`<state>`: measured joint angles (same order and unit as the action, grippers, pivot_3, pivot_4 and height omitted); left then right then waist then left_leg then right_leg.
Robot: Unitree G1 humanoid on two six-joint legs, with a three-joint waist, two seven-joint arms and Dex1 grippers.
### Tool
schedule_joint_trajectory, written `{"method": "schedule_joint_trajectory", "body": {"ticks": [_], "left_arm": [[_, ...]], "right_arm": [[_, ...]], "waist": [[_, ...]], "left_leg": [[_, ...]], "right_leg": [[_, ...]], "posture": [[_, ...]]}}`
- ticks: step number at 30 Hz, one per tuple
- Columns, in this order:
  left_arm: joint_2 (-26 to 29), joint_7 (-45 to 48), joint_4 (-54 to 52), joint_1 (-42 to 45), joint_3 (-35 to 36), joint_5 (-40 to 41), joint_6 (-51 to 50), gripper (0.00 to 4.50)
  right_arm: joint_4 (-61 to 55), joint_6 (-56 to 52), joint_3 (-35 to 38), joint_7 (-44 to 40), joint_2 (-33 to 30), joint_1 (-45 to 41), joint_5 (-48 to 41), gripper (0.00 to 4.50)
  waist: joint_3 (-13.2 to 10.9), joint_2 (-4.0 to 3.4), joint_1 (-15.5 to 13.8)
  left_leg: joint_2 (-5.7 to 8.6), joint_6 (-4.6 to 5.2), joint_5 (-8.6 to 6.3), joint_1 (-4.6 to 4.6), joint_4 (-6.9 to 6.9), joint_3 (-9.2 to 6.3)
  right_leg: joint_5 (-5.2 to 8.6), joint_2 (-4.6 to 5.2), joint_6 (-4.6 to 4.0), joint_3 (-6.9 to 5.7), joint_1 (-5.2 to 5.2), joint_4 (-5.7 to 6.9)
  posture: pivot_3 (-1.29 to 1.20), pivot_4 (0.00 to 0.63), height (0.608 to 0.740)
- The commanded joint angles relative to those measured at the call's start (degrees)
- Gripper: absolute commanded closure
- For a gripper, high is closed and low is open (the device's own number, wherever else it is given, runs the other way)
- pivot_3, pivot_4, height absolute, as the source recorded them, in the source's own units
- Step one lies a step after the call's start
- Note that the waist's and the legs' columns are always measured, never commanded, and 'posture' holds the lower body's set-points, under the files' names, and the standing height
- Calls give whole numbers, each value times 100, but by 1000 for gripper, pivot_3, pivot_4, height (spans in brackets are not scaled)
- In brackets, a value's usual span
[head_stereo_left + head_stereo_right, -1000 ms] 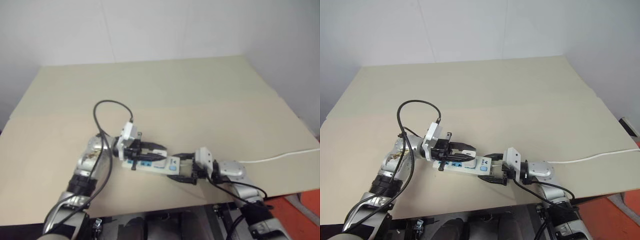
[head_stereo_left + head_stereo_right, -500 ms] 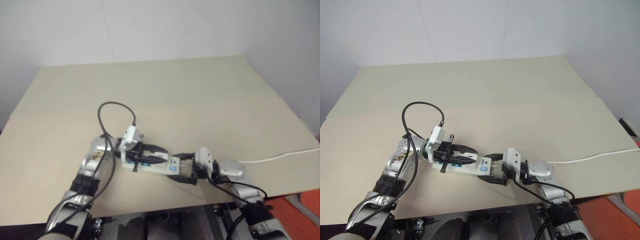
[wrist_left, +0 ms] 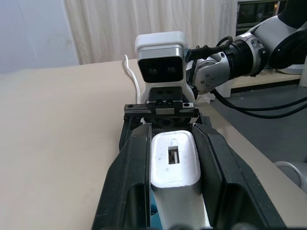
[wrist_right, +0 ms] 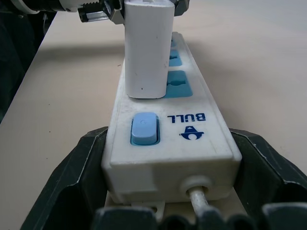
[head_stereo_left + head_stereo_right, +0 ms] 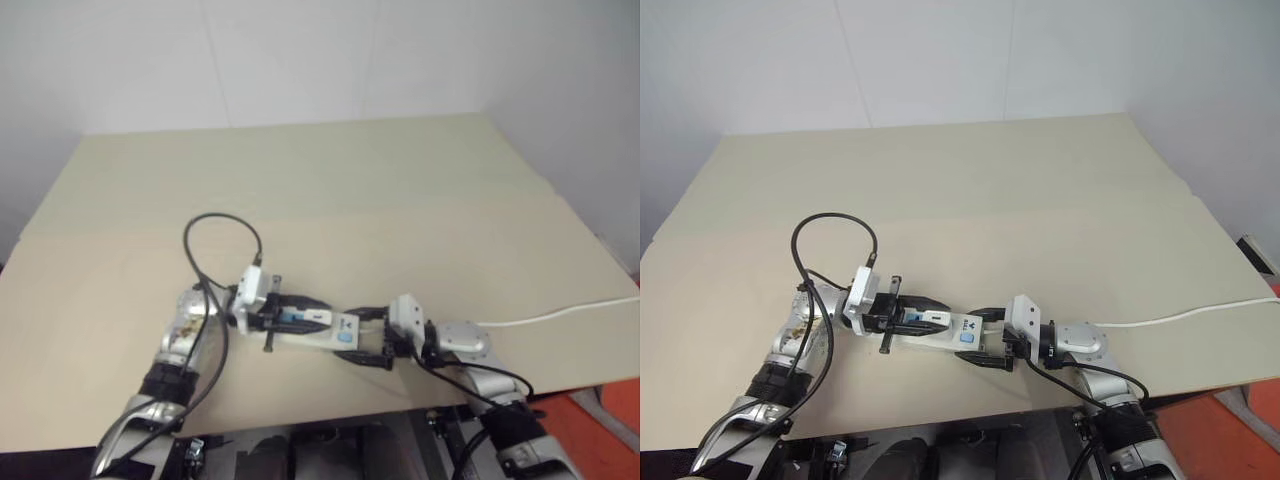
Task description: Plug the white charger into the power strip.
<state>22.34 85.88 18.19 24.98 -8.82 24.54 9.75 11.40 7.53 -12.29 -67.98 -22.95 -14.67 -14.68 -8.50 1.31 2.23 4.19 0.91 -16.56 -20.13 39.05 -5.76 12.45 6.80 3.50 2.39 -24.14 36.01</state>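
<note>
White charger (image 4: 144,52), clamped in your left gripper (image 5: 300,316), has sunk onto the power strip (image 4: 165,129); right gripper (image 5: 980,337) braces its end.

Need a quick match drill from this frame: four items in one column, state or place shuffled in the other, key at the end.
Items:
1. white charger
2. power strip
3. switch
4. cord

States:
A. blue, at the strip's end by the right tool
B. trails off the table's right edge
C. clamped between the left tool's fingers
D. end sits between the right tool's fingers

Pairs: 1-C, 2-D, 3-A, 4-B
</note>
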Motion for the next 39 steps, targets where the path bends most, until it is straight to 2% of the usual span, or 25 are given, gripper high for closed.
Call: {"method": "schedule_joint_trajectory", "body": {"ticks": [1,9,13,24,30,33,37,39], "left_arm": [[155,80,483,-260,-126,-407,216,3473],[216,153,745,-137,-202,-397,151,3473],[259,188,816,-103,-245,-412,52,3473],[183,14,787,-40,-101,-495,517,38],[382,187,383,-100,-29,-350,397,12],[417,-309,86,-193,200,-505,791,12],[541,-728,-570,-228,548,-277,616,12],[800,-765,-904,-248,647,-306,578,12]], "right_arm": [[14,25,-140,-144,-77,113,79,1092],[21,39,-160,-126,-85,117,76,1092],[19,4,-174,-130,-76,124,51,1092],[44,-8,-196,-138,-61,121,35,1092],[43,-7,-201,-134,-61,110,43,1092],[41,15,-195,-124,-62,118,55,1092],[58,140,-152,-80,-41,132,72,1092],[104,258,-111,-87,-32,107,64,1092]], "waist": [[31,-6,0],[67,-13,0],[67,-13,-1],[68,-18,-1],[67,-19,11],[66,-19,8],[57,-10,-4],[56,-11,2]], "left_leg": [[0,1,-1,2,-1,0],[-3,6,-4,41,-10,3],[-10,17,-19,93,-19,3],[-15,14,-22,93,-19,0],[-15,12,-23,91,-20,1],[-17,11,-25,89,-21,0],[-24,5,-28,82,-21,-2],[-25,1,-30,82,-21,-1]], "right_leg": [[0,0,0,0,2,-1],[1,-7,1,2,40,-10],[3,-20,2,1,102,-34],[3,-29,0,4,98,-33],[4,-30,0,4,95,-34],[4,-29,0,5,92,-35],[3,-29,0,4,84,-35],[3,-30,-1,5,83,-35]], "posture": [[0,150,740],[0,150,740],[0,150,740],[0,150,740],[0,150,740],[0,150,740],[0,150,740],[0,150,740]]}}
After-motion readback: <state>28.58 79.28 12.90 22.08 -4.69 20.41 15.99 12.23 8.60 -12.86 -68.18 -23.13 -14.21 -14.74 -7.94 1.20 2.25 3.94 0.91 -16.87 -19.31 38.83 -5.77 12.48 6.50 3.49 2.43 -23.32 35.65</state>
